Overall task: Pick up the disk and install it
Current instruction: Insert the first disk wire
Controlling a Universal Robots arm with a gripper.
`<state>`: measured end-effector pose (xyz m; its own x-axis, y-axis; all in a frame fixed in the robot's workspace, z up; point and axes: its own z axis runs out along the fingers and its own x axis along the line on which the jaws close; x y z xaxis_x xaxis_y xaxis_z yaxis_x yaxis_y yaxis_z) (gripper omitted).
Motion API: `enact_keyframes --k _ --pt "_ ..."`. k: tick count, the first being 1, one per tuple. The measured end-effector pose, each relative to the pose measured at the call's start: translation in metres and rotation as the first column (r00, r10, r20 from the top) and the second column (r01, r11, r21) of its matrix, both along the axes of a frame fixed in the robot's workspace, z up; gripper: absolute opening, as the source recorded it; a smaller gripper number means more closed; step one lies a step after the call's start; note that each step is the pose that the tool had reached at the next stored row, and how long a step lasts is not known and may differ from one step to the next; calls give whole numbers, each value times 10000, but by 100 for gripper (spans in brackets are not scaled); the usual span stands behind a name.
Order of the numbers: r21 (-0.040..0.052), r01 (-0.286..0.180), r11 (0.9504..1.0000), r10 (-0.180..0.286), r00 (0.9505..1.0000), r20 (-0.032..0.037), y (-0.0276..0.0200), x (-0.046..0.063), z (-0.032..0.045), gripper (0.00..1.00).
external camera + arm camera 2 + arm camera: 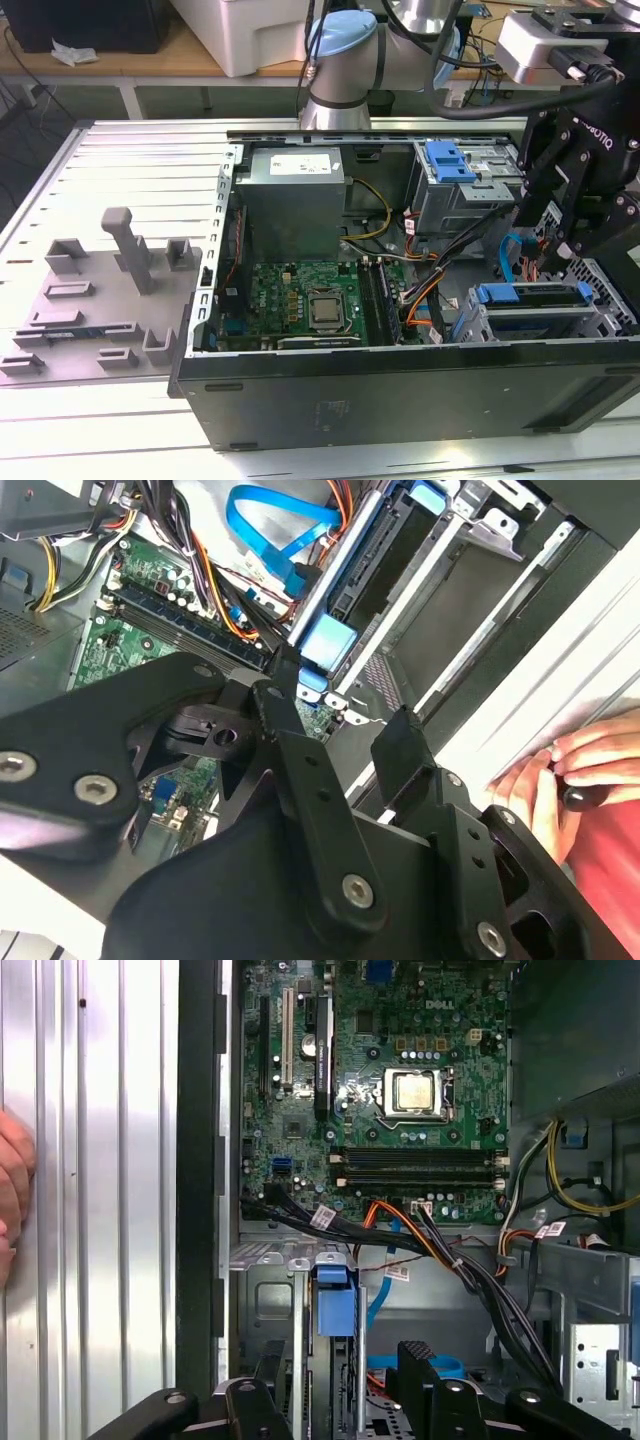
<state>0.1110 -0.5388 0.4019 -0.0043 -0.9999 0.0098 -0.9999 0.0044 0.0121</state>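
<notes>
Tool (562,262) hangs open and empty, I see, at one o'clock from the disk (532,294) in the exterior view.

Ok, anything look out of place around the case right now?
Yes: a person's hand is over the table beside the case, close to where the open gripper hangs over the disk. Nothing inside looks askew or damaged.

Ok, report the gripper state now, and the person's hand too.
Gripper: open, holding nothing, poised over the disk.
Person's hand: beside the case; what it holds cannot be told.
</notes>
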Motion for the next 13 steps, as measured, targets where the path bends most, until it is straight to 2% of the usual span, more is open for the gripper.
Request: enact_keyframes --k 3,11,12,13 --pt "-61 0 10000 0 10000 -1 56 0 1 56" --pt "-900 -5 9959 -4 10000 -97 135 127 1 56" --pt "-990 -6 9951 -4 9999 -105 150 141 1 56" --pt "-1103 -6 9939 -6 9999 -109 187 157 0 56"
